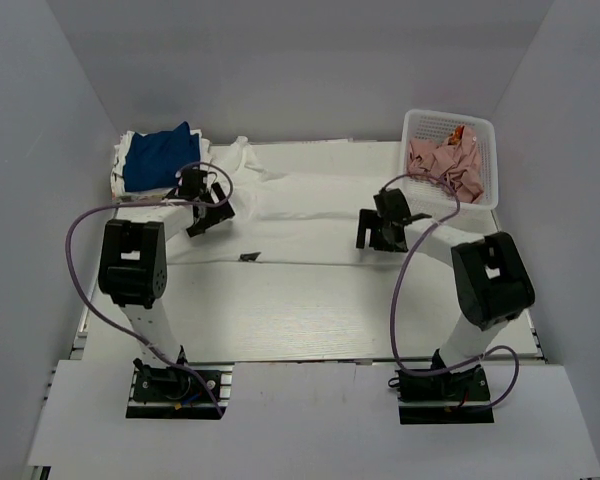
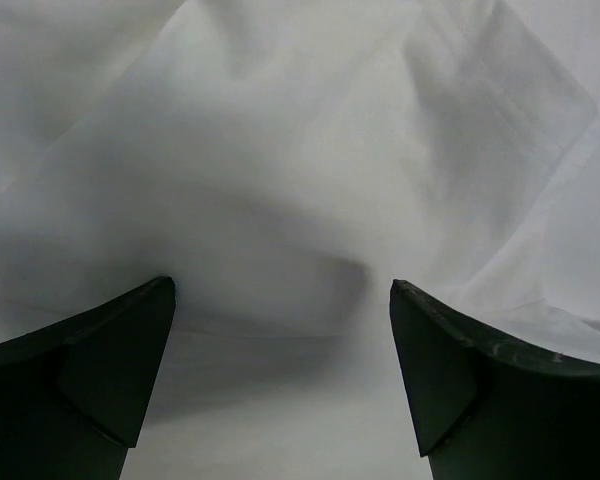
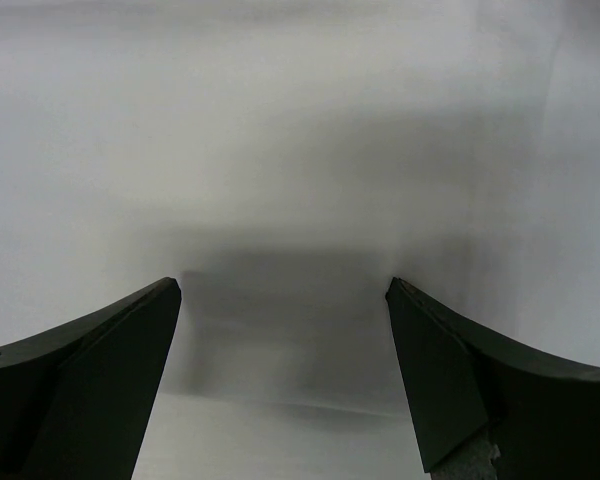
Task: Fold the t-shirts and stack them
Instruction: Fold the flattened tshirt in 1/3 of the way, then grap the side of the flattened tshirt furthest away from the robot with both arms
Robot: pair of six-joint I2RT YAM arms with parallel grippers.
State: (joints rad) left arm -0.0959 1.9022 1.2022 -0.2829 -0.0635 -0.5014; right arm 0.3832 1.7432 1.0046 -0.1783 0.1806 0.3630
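Left claw (image 1: 209, 220) and right claw (image 1: 378, 240) are both gaping apart, hovering over the shirt (image 1: 300, 205) at nine and three o'clock.

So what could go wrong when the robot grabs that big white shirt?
Both sets of jaws stand open above the smooth white shirt, so a pinch might slip off. The left jaws sit close to the folded stack; lifting there could nudge it. The right arm's purple cable loops near the cloth and might snag it.
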